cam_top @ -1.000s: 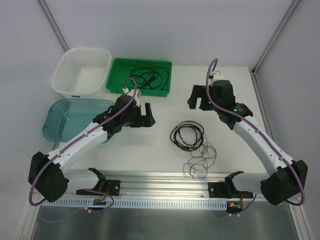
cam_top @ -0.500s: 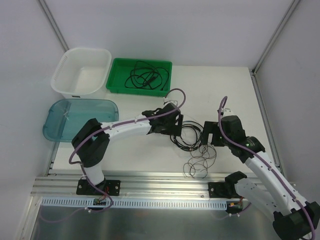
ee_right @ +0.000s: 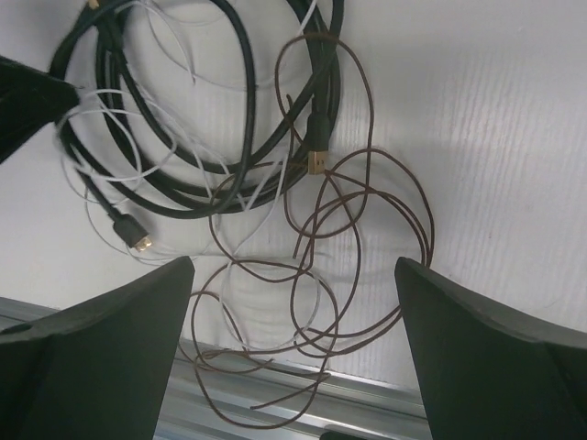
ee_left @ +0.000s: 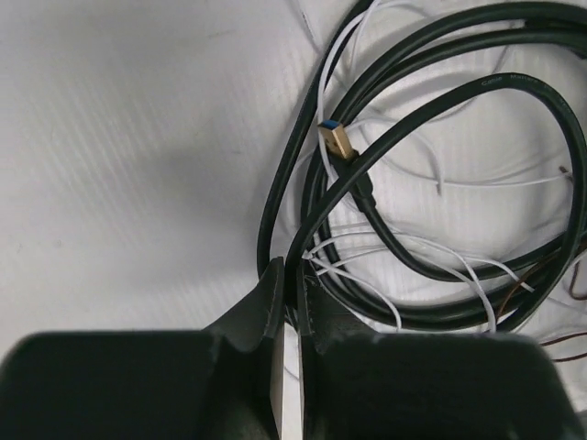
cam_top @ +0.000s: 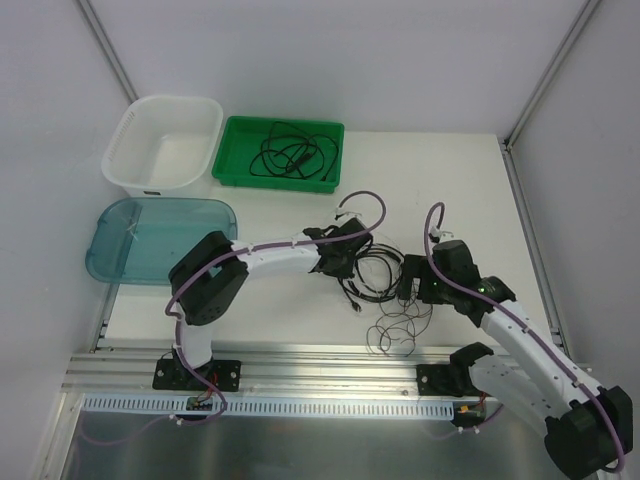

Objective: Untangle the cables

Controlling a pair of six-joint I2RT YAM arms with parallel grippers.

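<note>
1. The cables (cam_top: 378, 275) lie in one tangle on the table (cam_top: 450, 190), at the centre of the top view, between the two grippers.
2. The left gripper (cam_top: 345, 268) sits at the tangle's left edge, clenched. In its wrist view the fingertips (ee_left: 272, 282) meet right at the black cables (ee_left: 509, 82), but I cannot tell whether a strand is nipped between them.
3. A gold plug (ee_left: 335, 139) lies just above those fingertips, among the black loops and the white cable (ee_left: 327, 64).
4. The right gripper (cam_top: 410, 285) is at the tangle's right edge, spread wide and holding nothing. In its wrist view its fingers (ee_right: 101, 348) fill the lower corners, with loops of the brown wire (ee_right: 312, 229) on the table between them.
5. In the top view that wire trails to lower centre, near the rail (cam_top: 300, 360).
6. At upper left stand a basin (cam_top: 130, 140) and a green tray (cam_top: 235, 160) holding a coiled cord (cam_top: 290, 155). A blue lid (cam_top: 150, 240) lies below the basin.
</note>
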